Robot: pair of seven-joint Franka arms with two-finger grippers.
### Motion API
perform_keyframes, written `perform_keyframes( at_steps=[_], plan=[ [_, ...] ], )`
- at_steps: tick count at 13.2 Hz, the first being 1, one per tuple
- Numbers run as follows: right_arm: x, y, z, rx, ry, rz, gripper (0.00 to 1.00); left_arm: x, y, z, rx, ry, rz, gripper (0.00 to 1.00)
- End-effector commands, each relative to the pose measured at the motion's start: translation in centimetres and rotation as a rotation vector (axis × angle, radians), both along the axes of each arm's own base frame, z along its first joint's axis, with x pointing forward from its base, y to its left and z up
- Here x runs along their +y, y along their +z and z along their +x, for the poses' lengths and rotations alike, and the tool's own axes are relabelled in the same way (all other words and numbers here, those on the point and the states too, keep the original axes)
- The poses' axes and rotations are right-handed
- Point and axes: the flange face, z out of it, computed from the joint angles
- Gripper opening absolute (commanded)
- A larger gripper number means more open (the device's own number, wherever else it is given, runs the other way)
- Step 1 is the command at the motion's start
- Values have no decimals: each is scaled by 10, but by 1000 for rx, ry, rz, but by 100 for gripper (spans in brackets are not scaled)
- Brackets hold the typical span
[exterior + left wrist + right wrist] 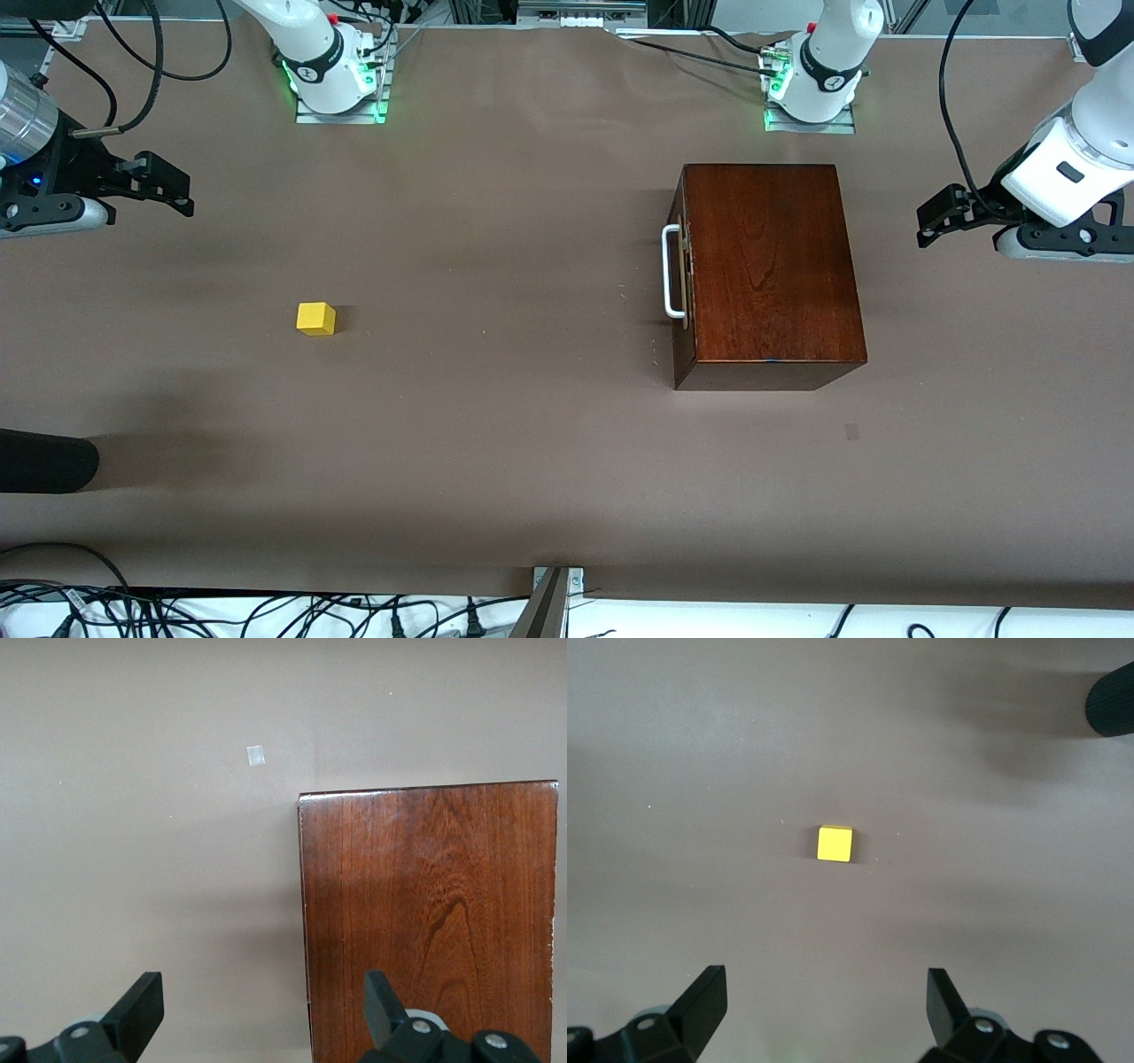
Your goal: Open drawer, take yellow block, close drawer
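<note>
The yellow block point(316, 318) lies bare on the brown table toward the right arm's end; in the right wrist view the yellow block point(834, 843) sits apart from the fingers. My right gripper point(182, 191) point(827, 992) hangs open and empty over the table's edge there. The drawer point(683, 297) is pushed flush into the dark wooden box point(771, 266), and its white loop handle point(671, 271) faces the block. My left gripper point(928, 223) point(263, 997) hangs open and empty over the table beside the box point(434, 921).
A black cylinder point(44, 461) point(1112, 700) pokes in over the table's edge at the right arm's end, nearer to the front camera than the block. A small pale patch point(851, 431) point(256, 756) marks the table cover near the box.
</note>
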Motion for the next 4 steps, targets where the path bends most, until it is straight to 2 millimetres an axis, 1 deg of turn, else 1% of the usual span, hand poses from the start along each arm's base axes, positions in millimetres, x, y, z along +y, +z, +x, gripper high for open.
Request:
perform_keyframes(
  at_steps=[1,4],
  plan=[
    [-1,7,1,2,-1,-12,100,-4,5,5,-1,-3,23,100],
    [-1,6,1,4,-1,-12,100,-1,6,5,-4,-1,22,100]
  ],
)
